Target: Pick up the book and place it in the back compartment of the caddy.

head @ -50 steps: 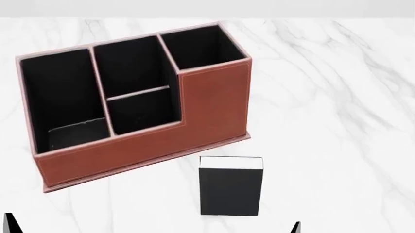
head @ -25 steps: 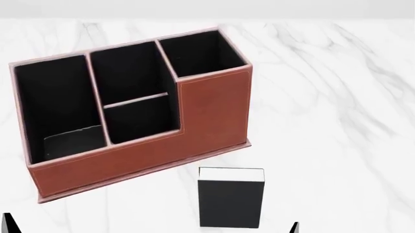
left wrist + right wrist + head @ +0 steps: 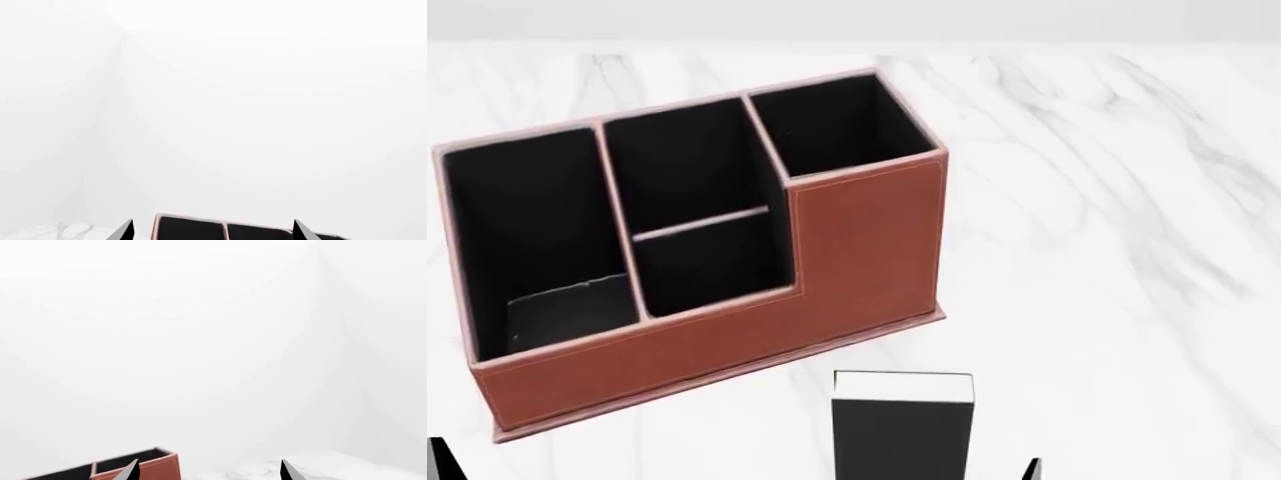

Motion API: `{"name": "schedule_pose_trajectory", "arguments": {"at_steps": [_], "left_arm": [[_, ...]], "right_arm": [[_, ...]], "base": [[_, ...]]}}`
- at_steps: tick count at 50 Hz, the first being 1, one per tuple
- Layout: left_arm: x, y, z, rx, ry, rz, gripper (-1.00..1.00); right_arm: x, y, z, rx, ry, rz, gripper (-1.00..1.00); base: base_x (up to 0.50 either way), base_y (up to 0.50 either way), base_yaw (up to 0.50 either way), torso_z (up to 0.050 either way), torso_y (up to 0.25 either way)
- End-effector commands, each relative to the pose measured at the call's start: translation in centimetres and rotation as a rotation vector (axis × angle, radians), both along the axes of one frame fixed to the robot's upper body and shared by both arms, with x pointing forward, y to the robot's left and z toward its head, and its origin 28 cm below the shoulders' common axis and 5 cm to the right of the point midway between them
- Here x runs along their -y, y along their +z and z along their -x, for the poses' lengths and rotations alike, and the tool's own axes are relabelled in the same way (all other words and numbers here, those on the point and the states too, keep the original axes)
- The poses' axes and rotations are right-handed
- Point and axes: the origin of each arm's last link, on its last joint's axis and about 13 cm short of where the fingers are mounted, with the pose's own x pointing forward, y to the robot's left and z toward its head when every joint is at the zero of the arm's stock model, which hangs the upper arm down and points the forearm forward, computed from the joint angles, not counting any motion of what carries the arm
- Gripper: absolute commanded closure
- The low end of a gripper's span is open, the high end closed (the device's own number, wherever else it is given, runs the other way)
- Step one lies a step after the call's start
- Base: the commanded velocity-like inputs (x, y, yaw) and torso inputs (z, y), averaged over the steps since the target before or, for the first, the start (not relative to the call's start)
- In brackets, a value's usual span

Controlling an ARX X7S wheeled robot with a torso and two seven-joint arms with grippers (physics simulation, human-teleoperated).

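Head view: a white marble table (image 3: 1121, 200) is shown, on which the caddy (image 3: 868, 250) is set at the left and centre, turned slightly askew, its reddish-brown stepped front facing near and its four black-lined compartments seen open from above. The book (image 3: 901, 435) is found on the table just near of the caddy's right end, apart from it, standing upright with white page edge uppermost and black cover facing near; its lower end is cut off by the frame. Two dark finger points are glimpsed at the near edge, left (image 3: 441, 462) and right (image 3: 1034, 470). Left wrist view: the left gripper (image 3: 212, 231) is shown with its two dark fingertips spread wide, nothing held between them; a strip of the caddy's rim and black lining is seen beyond, against a blank white wall. Right wrist view: the right gripper (image 3: 209, 471) is likewise spread and empty, with a corner of the caddy and some marble beyond.
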Motion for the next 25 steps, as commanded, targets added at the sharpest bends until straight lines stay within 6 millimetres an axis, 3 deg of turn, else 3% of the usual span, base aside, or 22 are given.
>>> {"name": "schedule_pose_trajectory", "arguments": {"at_steps": [1,25], "left_arm": [[-0.02,-0.01,-0.01,0.0,0.001,0.0,-1.0],[0.04,-0.04,-0.07,-0.001,0.004,-0.001,-1.0]], "right_arm": [[-0.04,0.02,0.05,0.007,-0.007,0.007,-1.0],[-0.04,-0.06,0.0,0.009,-0.016,0.014,-1.0]], "base": [[0.12,0.0,0.0,0.0,0.0],[0.11,0.0,0.0,0.0,0.0]]}}
